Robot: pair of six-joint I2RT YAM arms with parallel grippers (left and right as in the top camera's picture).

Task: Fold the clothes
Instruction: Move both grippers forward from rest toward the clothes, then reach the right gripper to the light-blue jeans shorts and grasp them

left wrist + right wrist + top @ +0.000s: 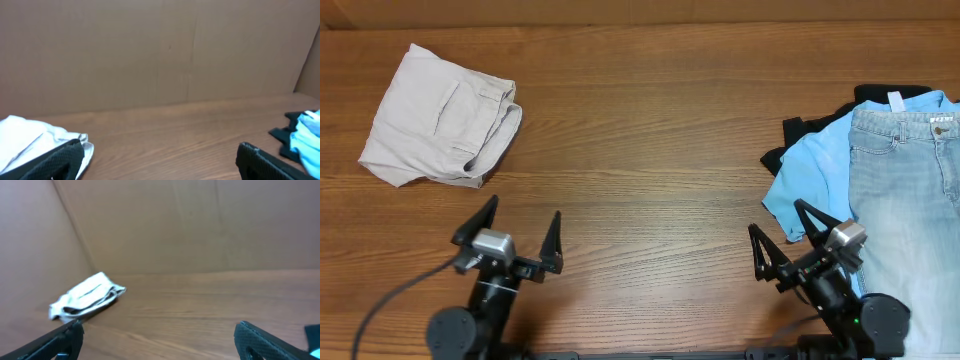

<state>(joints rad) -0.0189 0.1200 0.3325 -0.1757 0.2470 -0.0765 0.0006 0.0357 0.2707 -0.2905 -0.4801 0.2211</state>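
Your left hand (525, 208) and right hand (775, 216) are both spread wide and empty, raised over the near part of the brown wooden desk (650, 150). The folded beige cotton shorts (440, 118) lie at far left. The light-wash blue denim shorts (905, 190) lie unfolded, overlapping the sky-blue T-shirt (810, 170) and a black garment (792, 135), just beside your right hand. Risk: pinching through the stacked layers would likely drag the T-shirt along with the denim.

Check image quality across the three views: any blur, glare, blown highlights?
Overhead: sharp, evenly lit, no glare on the table. Left wrist: soft, beige shorts washed out nearly white. Right wrist: soft too, own pincer fingers fairly sharp at the bottom edge.
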